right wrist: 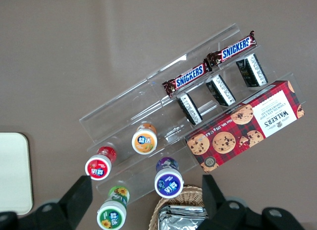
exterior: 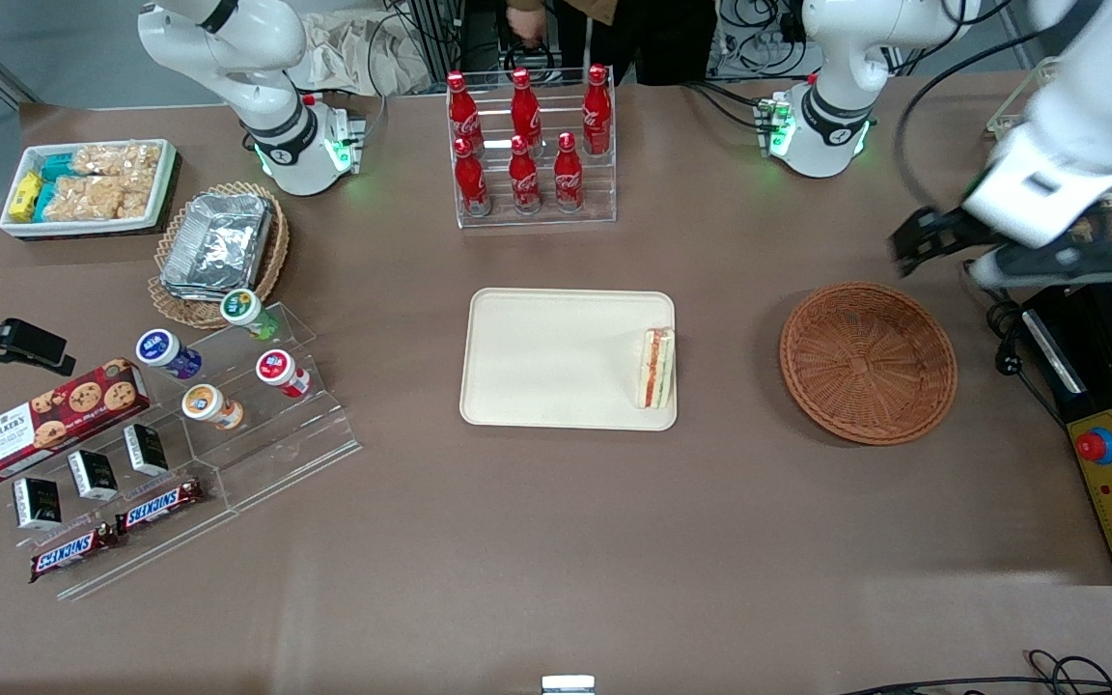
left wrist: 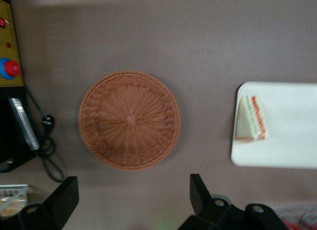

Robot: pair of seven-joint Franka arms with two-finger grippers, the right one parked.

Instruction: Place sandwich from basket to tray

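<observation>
Front view: the sandwich [exterior: 656, 368] lies on the tray [exterior: 537, 357], against the tray's rim on the side facing the basket [exterior: 868, 362] — pale bread outward, red and green filling layers showing along its length. Basket sits on the brown worktop [exterior: 556, 541] just beside the tray, toward the working arm's end, with a strip of bare worktop between the two; nothing lies in the basket. Tool [exterior: 923, 239] hangs in the air clear of the basket, farther from the front camera than the basket and toward the working arm's end of the worktop. Left wrist view confirms the tool [left wrist: 131, 195] released — its two dark fingers [left wrist: 64, 198] spread wide, nothing between them — with the basket [left wrist: 130, 120] and the sandwich [left wrist: 251, 119] on the tray [left wrist: 287, 141] seen below. A rack of red bottles [exterior: 527, 135] stands farther from the front camera than the tray.
</observation>
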